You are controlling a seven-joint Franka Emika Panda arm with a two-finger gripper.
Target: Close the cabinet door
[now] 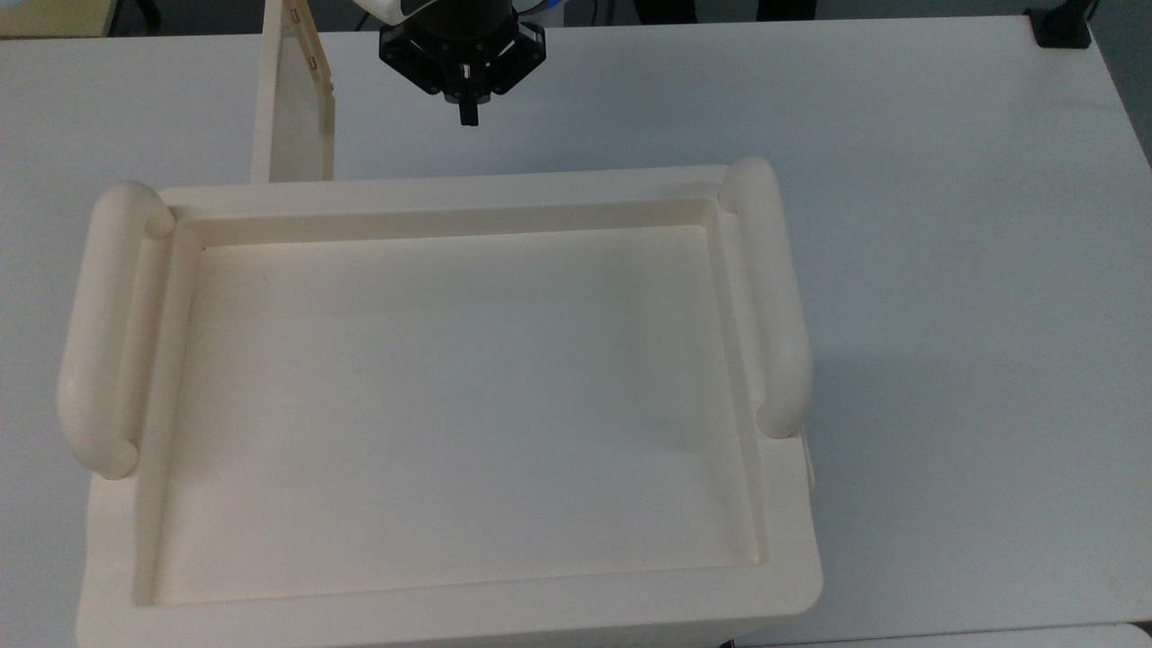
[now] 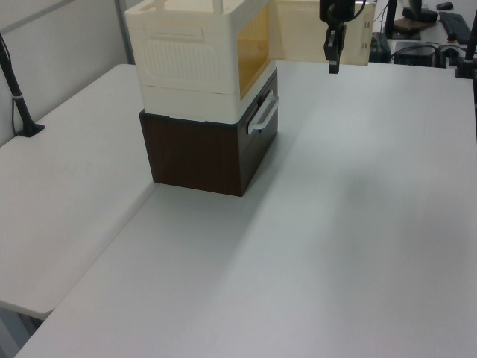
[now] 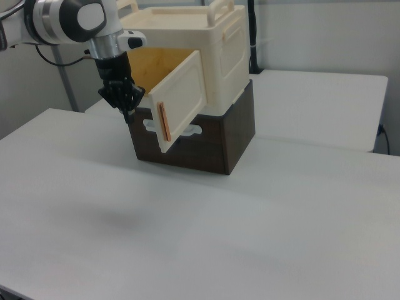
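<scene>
Cream plastic, the cabinet (image 1: 450, 396) sits on a dark brown drawer unit (image 2: 201, 153) on the white desk (image 1: 900, 180). The cabinet door (image 3: 181, 100) stands swung wide open, and the tool (image 1: 466, 112) hangs beside its inner face with fingers pressed together, holding nothing. On that side a push would likely force the door wider, straining the hinge. A glancing contact at the thin free edge could slip off, or shove the cabinet along its base.
</scene>
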